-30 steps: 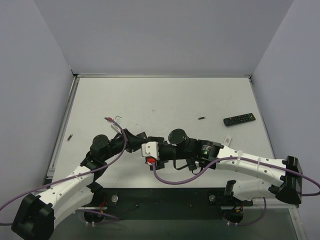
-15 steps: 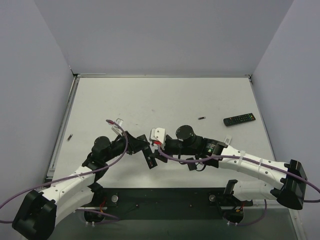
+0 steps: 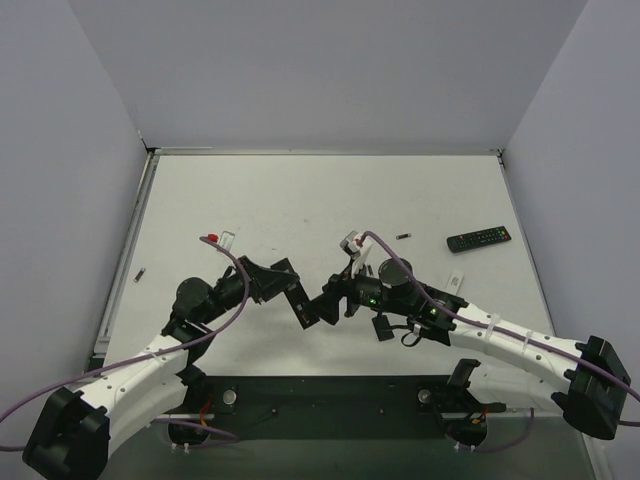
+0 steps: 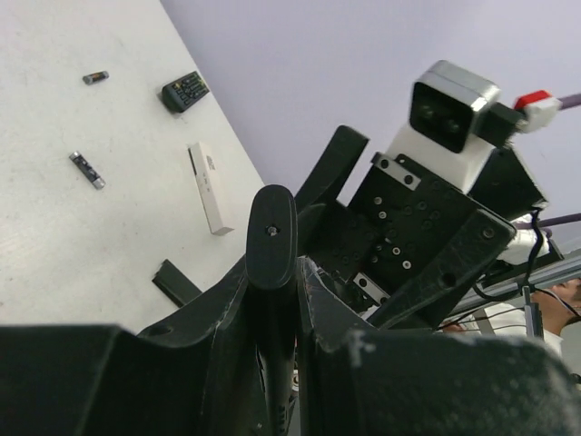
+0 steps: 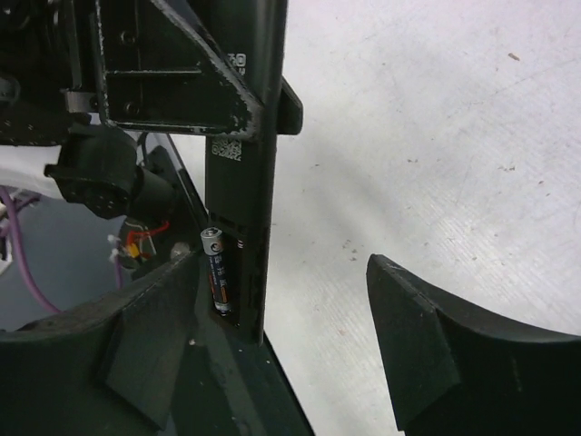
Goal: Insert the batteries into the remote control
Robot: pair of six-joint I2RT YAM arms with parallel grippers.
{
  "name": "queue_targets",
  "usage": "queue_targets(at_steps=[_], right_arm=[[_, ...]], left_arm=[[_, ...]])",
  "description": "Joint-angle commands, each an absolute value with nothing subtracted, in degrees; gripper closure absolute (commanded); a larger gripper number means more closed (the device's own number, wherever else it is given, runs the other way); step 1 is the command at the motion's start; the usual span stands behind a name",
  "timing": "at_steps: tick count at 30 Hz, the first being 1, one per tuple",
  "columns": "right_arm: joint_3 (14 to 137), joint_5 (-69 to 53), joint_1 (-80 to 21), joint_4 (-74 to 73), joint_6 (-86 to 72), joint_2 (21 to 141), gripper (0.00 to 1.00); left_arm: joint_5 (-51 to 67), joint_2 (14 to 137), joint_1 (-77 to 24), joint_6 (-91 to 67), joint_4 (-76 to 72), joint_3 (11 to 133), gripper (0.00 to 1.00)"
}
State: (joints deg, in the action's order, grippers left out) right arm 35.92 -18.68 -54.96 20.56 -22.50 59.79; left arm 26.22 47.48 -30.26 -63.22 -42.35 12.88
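Observation:
My left gripper (image 3: 287, 292) (image 4: 272, 272) is shut on a black remote control (image 3: 308, 310) (image 4: 270, 234) and holds it off the table, with its open battery bay turned to the right arm. One battery (image 5: 216, 272) sits in that bay, on the side by the left finger (image 5: 150, 341). My right gripper (image 3: 335, 292) (image 5: 281, 322) stands open around the remote's lower end (image 5: 243, 227), with nothing pinched. A loose battery (image 3: 403, 236) (image 4: 95, 77) lies on the table further back. A second small cylinder (image 4: 87, 170) lies nearer.
Another black remote (image 3: 478, 239) (image 4: 185, 91) lies at the far right. A white strip (image 3: 456, 279) (image 4: 211, 186) and a flat black cover (image 3: 382, 327) (image 4: 177, 282) lie beside the right arm. A small dark piece (image 3: 140, 272) rests near the table's left edge.
The right wrist has turned, still at the remote, and its jaws now stand wider. The left gripper has turned slightly, still holding the remote.

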Motion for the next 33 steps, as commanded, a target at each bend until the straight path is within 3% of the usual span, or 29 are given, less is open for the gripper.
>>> queue_targets(at_steps=[1, 33], right_arm=[[34.7, -18.6, -54.3, 31.0, -34.9, 58.1, 0.30], [33.0, -23.1, -54.4, 37.7, -40.9, 63.5, 0.38]], left_arm=[[26.6, 46.2, -30.2, -65.8, -50.1, 14.2, 1.00], [26.1, 45.8, -30.2, -69.8, -53.7, 16.3, 1.00]])
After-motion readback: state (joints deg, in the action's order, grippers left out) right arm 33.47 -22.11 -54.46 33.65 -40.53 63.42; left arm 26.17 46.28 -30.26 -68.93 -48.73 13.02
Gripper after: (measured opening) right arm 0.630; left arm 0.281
